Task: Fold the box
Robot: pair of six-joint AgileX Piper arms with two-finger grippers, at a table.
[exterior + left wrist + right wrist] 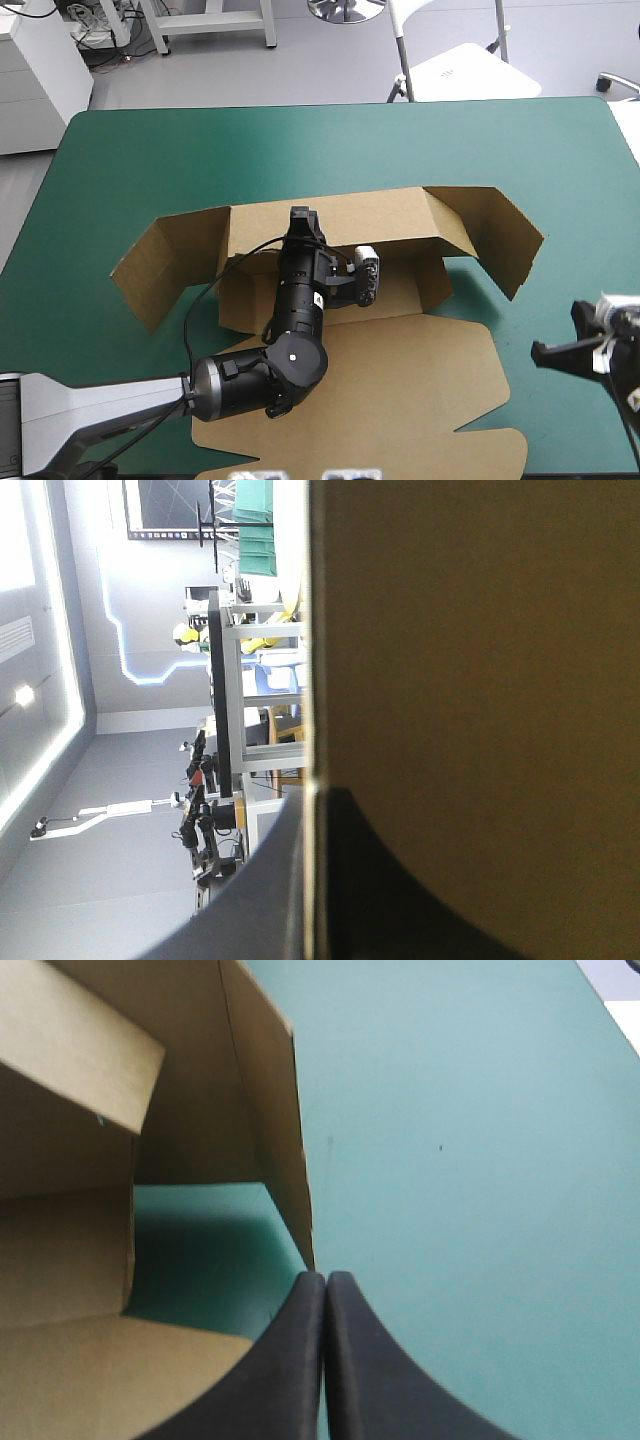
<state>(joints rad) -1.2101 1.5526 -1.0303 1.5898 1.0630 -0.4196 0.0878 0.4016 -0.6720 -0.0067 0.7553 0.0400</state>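
The brown box [400,370] lies mid-table with its back wall raised, both side flaps angled up and the lid flat toward the near edge. My left gripper [300,220] reaches over the box floor to the top edge of the back wall. In the left wrist view the left gripper [314,792] is shut on the box, with the board's edge [480,680] between the black fingers. My right gripper [548,352] moves high over the table, right of the lid and apart from the box. In its own view the right gripper [325,1280] is shut on nothing, pointing at the foot of the right flap [255,1110].
Teal-green cover [150,150] stretches between the box's back wall and the far edge, and more of the cover [470,1160] lies beside the right flap. The table's right edge runs close to the right gripper. A white chair [460,70] stands beyond the far edge.
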